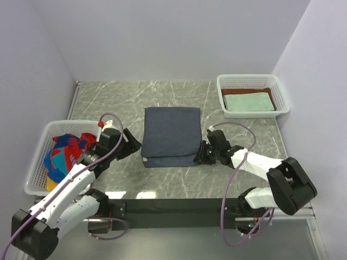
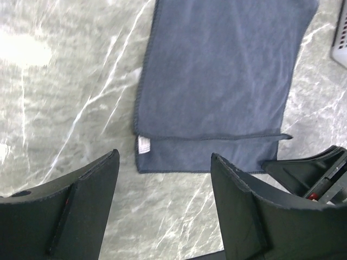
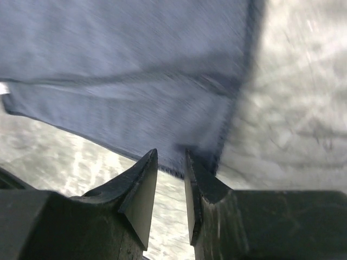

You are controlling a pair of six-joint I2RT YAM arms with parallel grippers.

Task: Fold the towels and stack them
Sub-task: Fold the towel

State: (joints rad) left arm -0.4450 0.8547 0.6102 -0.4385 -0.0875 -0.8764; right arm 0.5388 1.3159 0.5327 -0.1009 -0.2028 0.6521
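Note:
The dark slate-blue towel (image 1: 171, 135) lies folded at the table's middle, its lower layer showing along the near edge. It shows in the left wrist view (image 2: 217, 81) and the right wrist view (image 3: 135, 65). My left gripper (image 1: 133, 142) is open and empty just off the towel's near left corner (image 2: 164, 157). My right gripper (image 1: 201, 151) sits at the near right corner, jaws only narrowly apart, with the towel's edge between the tips. A mint-green towel (image 1: 248, 101) lies on a rust-brown towel (image 1: 274, 95). Bright patterned towels (image 1: 68, 151) lie crumpled.
A white mesh basket (image 1: 252, 80) at the back right holds the mint and rust-brown towels. Another white mesh basket (image 1: 38, 162) at the near left holds the patterned towels. The table is grey marble (image 1: 119, 97). White walls close in on three sides.

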